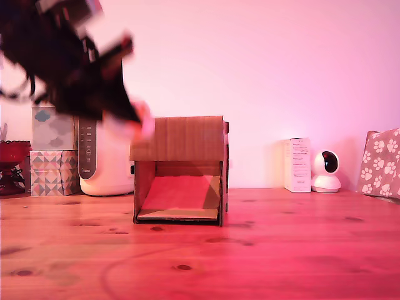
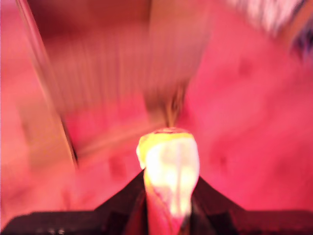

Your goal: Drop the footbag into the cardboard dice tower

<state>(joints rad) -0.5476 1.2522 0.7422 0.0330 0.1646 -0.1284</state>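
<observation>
**Footbag held above the tower's upper left corner**

The arm fills the upper left of the exterior view as a dark, motion-blurred mass, slanting down toward the centre. Its gripper ends just above and to the left of the cardboard dice tower, close to the tower's top left corner. A pale, pinkish blur at the tip is the footbag; its panels cannot be made out in this view.

In the wrist view the gripper is clamped on the footbag, which shows bright yellow and white between 2 dark fingers, squeezed tall and narrow. Beyond it the cardboard dice tower is a streaked brown shape, too blurred to show its edges clearly.

The tower stands on the wooden table at centre frame of the exterior view, solid panel above, wide opening below, sloped ramp inside.

Behind it, left in the exterior view, stand a white appliance and 2 stacked patterned boxes. At right sit a white carton, a small white camera and a paw-print box at the frame edge.
</observation>
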